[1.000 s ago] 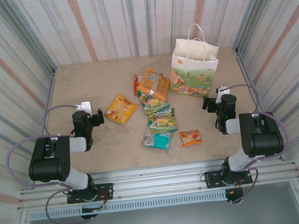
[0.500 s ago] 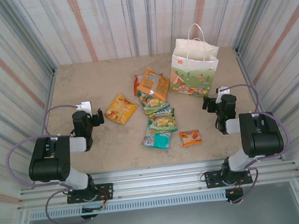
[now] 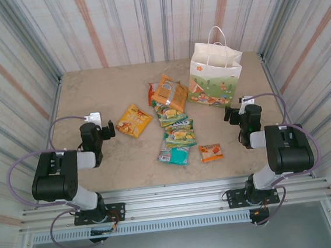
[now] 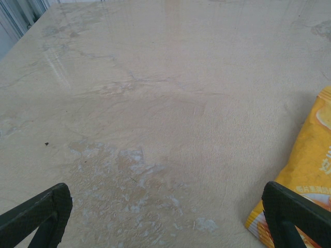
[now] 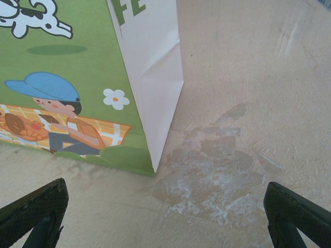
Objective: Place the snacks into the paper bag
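Snacks [image 3: 177,128] scattered at desk [image 3: 103,89] centre; bag [image 3: 217,78] upright near far right corner. Left claw [image 3: 111,129], right claw [image 3: 228,115] both released, empty. We'd pinch yellow packet [image 4: 310,175] by its edge, then drop it through bag mouth.

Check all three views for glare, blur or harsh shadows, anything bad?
Top external: even light, soft shadows, sharp across the beige stone-look table. Left wrist: bright sheen on the far table; yellow foil snack packet in focus. Right wrist: white paper bag with green cartoon print sharp; faint glare streak top right.
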